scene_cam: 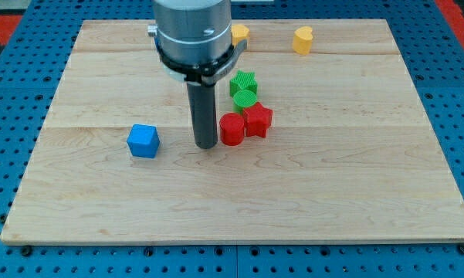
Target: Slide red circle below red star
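Two red blocks touch: red circle beside, not below, red star; my tip just left; no fingers visible.

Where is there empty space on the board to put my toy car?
The widest bare wood runs along the view's bottom, below the blue cube and my tip. The view's right, beyond the red star, is bare too. It is crowded mid-board: red circle, star and two green blocks bunch together, my tip beside the circle.

Bright, even light; soft short shadows under the blocks; slightly soft focus, perhaps mild compression blur.
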Available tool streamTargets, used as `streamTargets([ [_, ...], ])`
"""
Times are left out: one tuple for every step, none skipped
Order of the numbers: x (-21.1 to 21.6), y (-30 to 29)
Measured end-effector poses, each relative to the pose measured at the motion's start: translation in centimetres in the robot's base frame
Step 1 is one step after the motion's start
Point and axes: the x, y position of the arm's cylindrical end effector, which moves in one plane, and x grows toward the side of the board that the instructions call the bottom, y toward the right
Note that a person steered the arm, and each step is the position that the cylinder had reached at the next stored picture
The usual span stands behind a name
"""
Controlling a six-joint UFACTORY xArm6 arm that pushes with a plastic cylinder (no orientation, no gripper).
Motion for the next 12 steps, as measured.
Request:
streamTargets([
  [0.4,1.0],
  [-1.6,-7.4],
  [-6.5,-6.4],
  [-5.4,-3.0],
  [-3.3,1.2],
  [-0.6,2.9],
  [3.6,8.9],
  [2.5,13.3],
  [-1.3,16.3],
  [-3.8,14.3],
  [-4.2,13.8],
  [-5.2,13.0],
])
